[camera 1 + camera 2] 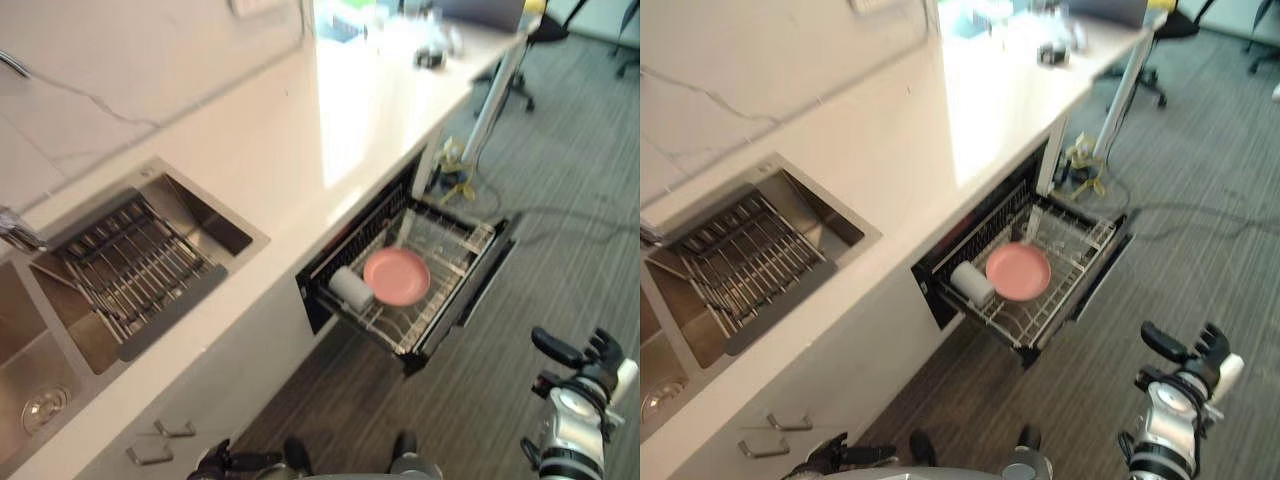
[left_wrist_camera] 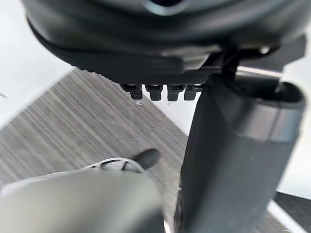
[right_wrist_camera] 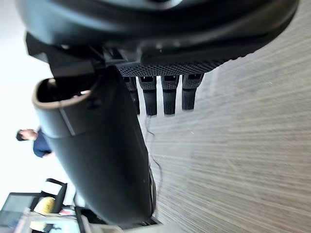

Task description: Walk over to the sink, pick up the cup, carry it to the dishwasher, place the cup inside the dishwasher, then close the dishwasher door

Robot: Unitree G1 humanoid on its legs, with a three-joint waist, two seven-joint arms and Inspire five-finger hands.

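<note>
White cylindrical cup (image 1: 351, 288) lying at left edge of open dishwasher's wire rack (image 1: 447, 296), touching round pink plate (image 1: 397, 277). Right hand (image 1: 588, 364) and left hand (image 2: 146, 43) empty, fingers relaxed.

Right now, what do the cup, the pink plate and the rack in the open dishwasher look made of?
The cup: white, matte, probably ceramic or plastic; I cannot tell which. The pink plate: smooth, even colour, faint sheen, likely plastic or glazed ceramic. The rack: thin pale wire grid, apparently coated metal.
</note>
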